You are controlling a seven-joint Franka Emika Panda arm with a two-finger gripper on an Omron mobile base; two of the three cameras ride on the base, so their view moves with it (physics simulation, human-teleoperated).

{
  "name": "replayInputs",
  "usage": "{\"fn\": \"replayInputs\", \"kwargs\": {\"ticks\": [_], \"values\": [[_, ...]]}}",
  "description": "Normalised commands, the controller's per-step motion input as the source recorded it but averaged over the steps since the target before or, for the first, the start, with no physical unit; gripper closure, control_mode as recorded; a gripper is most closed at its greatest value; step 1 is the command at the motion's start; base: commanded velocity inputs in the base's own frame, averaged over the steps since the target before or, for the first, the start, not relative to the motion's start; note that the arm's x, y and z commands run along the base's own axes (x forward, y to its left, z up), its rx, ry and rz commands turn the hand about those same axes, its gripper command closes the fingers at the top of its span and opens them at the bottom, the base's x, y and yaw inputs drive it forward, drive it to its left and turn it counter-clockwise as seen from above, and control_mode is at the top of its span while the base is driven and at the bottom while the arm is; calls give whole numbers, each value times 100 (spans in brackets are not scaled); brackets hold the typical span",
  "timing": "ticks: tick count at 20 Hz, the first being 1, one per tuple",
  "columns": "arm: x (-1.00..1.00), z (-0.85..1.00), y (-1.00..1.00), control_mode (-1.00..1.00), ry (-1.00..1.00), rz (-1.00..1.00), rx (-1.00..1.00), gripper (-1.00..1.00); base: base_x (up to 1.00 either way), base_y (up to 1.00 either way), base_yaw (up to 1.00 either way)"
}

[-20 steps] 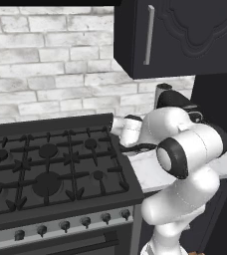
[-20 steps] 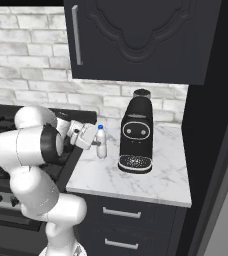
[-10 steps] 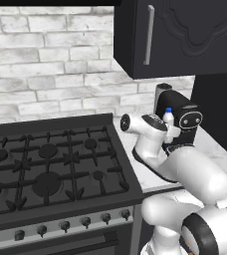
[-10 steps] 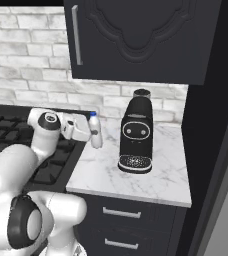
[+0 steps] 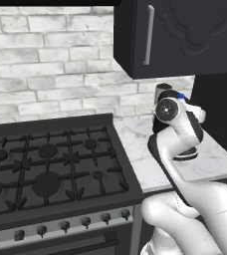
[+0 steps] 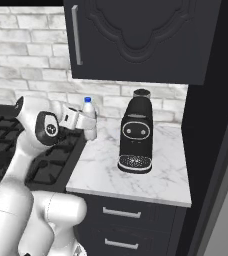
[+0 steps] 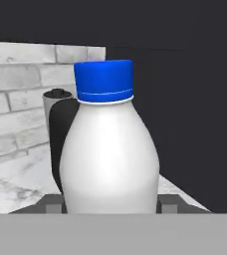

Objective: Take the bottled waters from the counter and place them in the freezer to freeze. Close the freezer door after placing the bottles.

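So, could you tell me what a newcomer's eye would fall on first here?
The white bottle with its blue cap, held upright in the shut jaws of the gripper above the marble counter. Next, the black coffee machine standing on that counter beside it, and the black gas stove to the left.

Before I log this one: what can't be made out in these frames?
- Second bottle: not seen on the counter; whether the arm hides it, I cannot tell.
- White bottle: its base is cut off at the bottom of the hand view; in the right base view the gripper covers its middle.
- Left base view: the arm's joint hides the bottle except its blue cap.
- Coffee machine: mostly behind the bottle in the hand view.
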Motion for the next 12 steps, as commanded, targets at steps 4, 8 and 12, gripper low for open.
{"fn": "replayInputs", "kwargs": {"ticks": [4, 8, 12], "values": [[-78, 52, 9, -100, 2, 40, 8, 100, 0, 0, 0], [-81, 42, 11, -100, 0, 35, 23, 100, 0, 0, 0], [-73, 40, 30, -100, -1, 25, 20, 100, 0, 0, 0]]}}
